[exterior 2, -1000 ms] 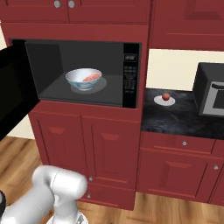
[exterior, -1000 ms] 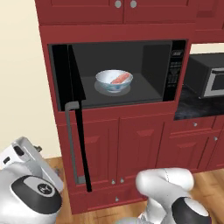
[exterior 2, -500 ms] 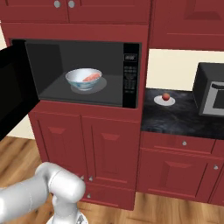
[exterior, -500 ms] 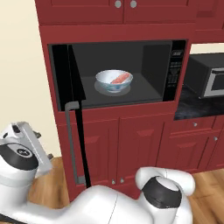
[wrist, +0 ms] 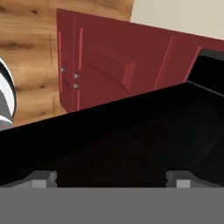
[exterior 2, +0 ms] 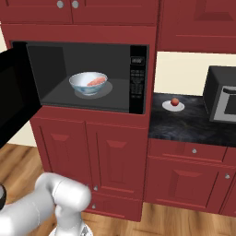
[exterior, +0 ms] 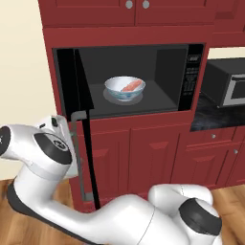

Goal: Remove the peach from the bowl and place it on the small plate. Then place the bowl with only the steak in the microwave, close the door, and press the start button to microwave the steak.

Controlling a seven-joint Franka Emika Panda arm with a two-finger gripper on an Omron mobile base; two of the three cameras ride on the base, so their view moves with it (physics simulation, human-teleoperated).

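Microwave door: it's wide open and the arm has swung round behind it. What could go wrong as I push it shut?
1. In the hand view the open gripper faces the door's flat dark panel; with no grip on it, the fingers could slide rather than push it round.
2. The bowl with the steak sits on the microwave turntable; a hard slam could jolt it.

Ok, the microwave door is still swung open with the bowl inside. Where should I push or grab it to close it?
Go for the door at its free edge, on the long grey vertical bar handle, coming from its outer face. That edge lies farthest from the hinge, so it probably swings shut easiest. The bowl sits well inside.
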